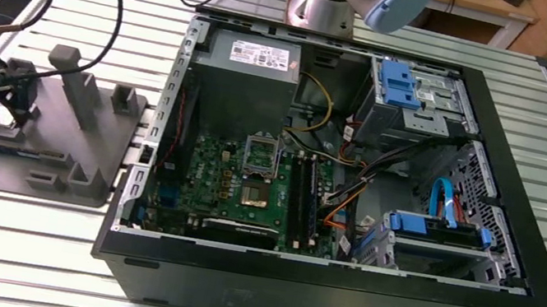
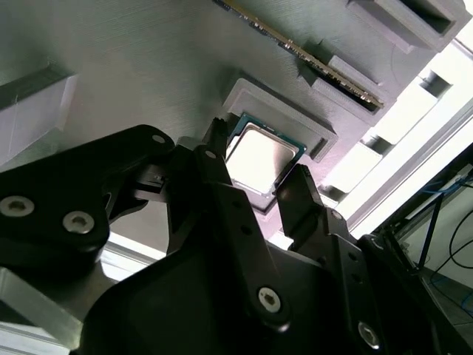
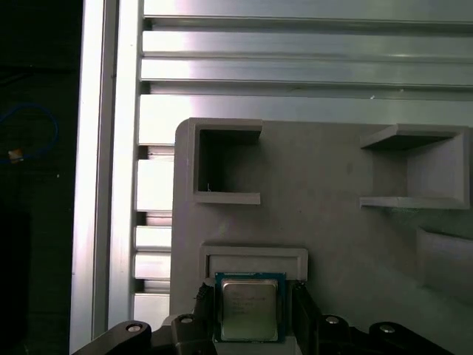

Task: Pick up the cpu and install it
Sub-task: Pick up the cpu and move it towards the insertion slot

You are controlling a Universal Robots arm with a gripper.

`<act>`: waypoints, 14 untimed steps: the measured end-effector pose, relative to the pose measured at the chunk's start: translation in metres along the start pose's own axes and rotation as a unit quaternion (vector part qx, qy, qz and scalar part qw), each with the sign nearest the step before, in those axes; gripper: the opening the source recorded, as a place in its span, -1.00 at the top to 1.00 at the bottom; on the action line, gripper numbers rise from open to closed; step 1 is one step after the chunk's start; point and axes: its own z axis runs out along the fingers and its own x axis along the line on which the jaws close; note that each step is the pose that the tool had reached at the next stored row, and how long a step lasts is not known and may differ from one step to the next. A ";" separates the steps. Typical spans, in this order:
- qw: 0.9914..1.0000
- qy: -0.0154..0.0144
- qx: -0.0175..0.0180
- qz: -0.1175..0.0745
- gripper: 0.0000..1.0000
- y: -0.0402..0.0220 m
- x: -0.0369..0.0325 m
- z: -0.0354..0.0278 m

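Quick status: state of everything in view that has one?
cpu, seated flat in its recess, not lifted.
gripper, down at the cpu; whether it grips cannot be told.
holder, carrying the cpu.
computer case, lying flat, side open.
socket, cover looks swung open.

Silver-topped, teal-edged cpu (image 3: 250,309); grey fixture (image 3: 332,222); black hand (image 2: 259,151).

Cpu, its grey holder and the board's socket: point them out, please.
cpu (image 3: 250,309): first wrist view, centre of its metal top.
grey holder (image 3: 332,222): first wrist view, bare flat surface.
socket (image 1: 254,192): exterior view, its middle.
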 end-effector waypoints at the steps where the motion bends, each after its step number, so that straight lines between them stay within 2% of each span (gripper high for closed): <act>1: 1.000 0.000 0.000 0.000 -0.08 0.0000 0.0000 0.0000; 9: 1.000 0.000 0.000 0.000 -0.08 0.0000 0.0000 0.0003; 10: 1.000 0.000 0.000 0.000 -0.05 0.0000 0.0000 0.0003; 11: 1.000 0.000 0.000 0.000 0.07 0.0000 0.0000 0.0003; 14: 1.000 0.000 0.000 0.000 0.07 0.0000 0.0000 0.0006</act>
